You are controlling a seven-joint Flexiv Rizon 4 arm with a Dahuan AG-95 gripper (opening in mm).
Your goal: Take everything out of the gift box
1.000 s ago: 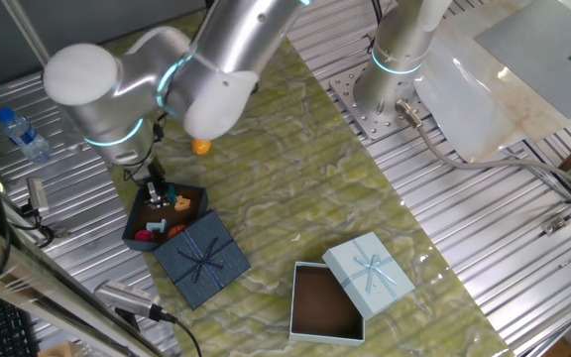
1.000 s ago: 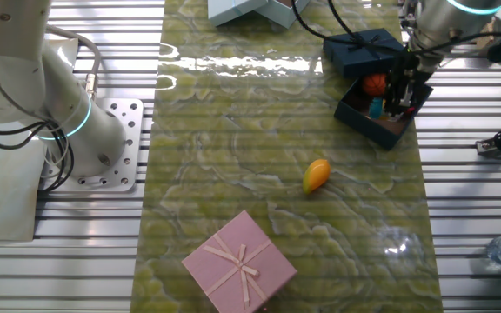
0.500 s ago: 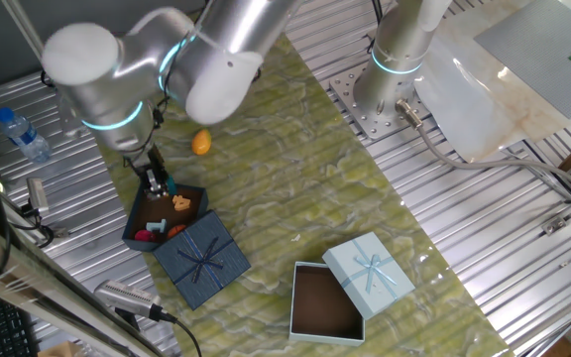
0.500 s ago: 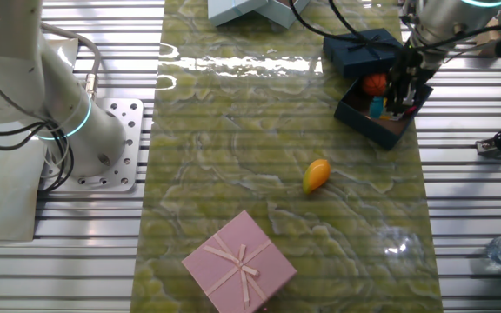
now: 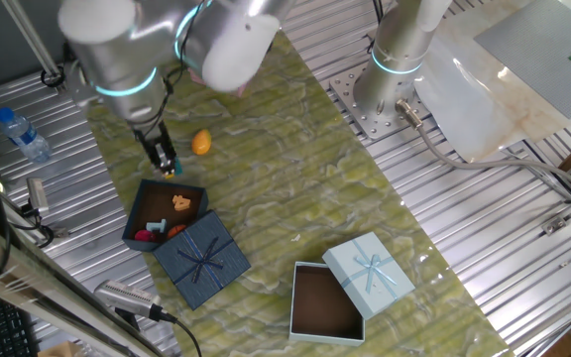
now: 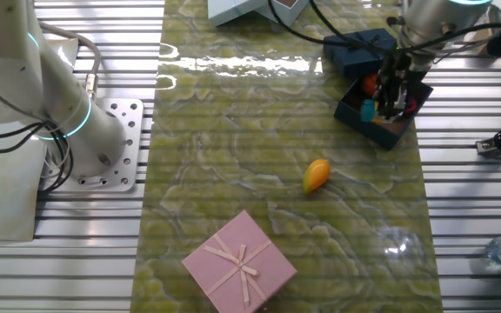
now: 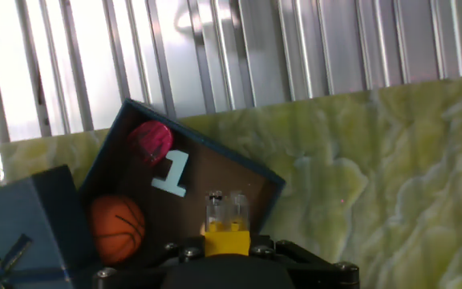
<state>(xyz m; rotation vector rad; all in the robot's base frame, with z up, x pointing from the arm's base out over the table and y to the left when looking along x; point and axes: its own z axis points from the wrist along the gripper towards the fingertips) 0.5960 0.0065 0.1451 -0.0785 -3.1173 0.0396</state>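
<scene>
The square dark navy gift box (image 5: 157, 213) sits open on the green marbled surface (image 5: 295, 198), one corner pointing at the orange-yellow oval toy (image 5: 201, 144). The pincer (image 5: 167, 165), closed on a small yellow-and-teal toy brick (image 7: 224, 225), has risen from inside the box to above its rim.

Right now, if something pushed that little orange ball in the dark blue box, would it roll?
Probably it rolls easily: the orange ball looks round like a tiny basketball. The gift box walls would likely stop it. It's about the size of the yellow brick the fingers hold, so probably light.
</scene>
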